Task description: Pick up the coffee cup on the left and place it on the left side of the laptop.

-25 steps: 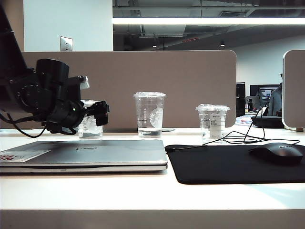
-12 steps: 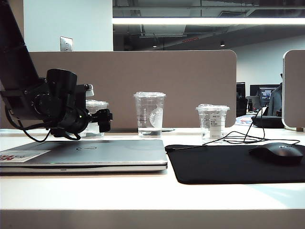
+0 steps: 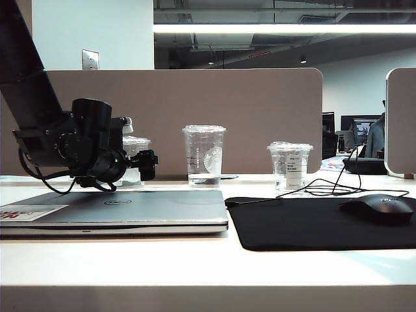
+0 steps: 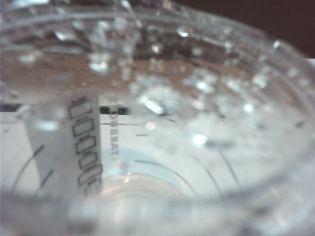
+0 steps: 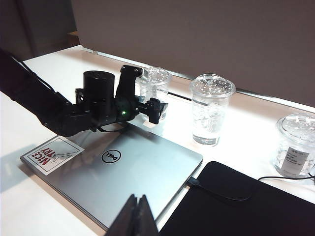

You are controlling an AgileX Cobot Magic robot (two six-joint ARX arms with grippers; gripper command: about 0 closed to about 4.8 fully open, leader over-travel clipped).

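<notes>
The coffee cup (image 3: 134,148) (image 5: 155,82), short and clear with a clear lid, stands on the white table behind the laptop's back left corner. My left gripper (image 3: 139,160) (image 5: 146,94) is open, one finger on each side of the cup, just above the laptop's rear edge. In the left wrist view the cup's wall (image 4: 162,147) with its printed lines fills the picture, and no finger shows. The silver laptop (image 3: 130,207) (image 5: 128,169) lies closed with a white and red sticker (image 5: 51,154). My right gripper (image 5: 137,210) hangs shut above the laptop's near edge.
A taller clear cup (image 3: 204,156) (image 5: 211,110) stands right of the coffee cup. A short cup with a white label (image 3: 290,166) (image 5: 294,147) is further right. A black mouse pad (image 3: 312,224) carries a mouse (image 3: 380,208) and cable. A beige partition (image 3: 260,110) closes the back.
My left arm has reached further toward the back of the table and sunk a little, bringing the open fingers around the coffee cup. The cup and the right arm have not moved.
</notes>
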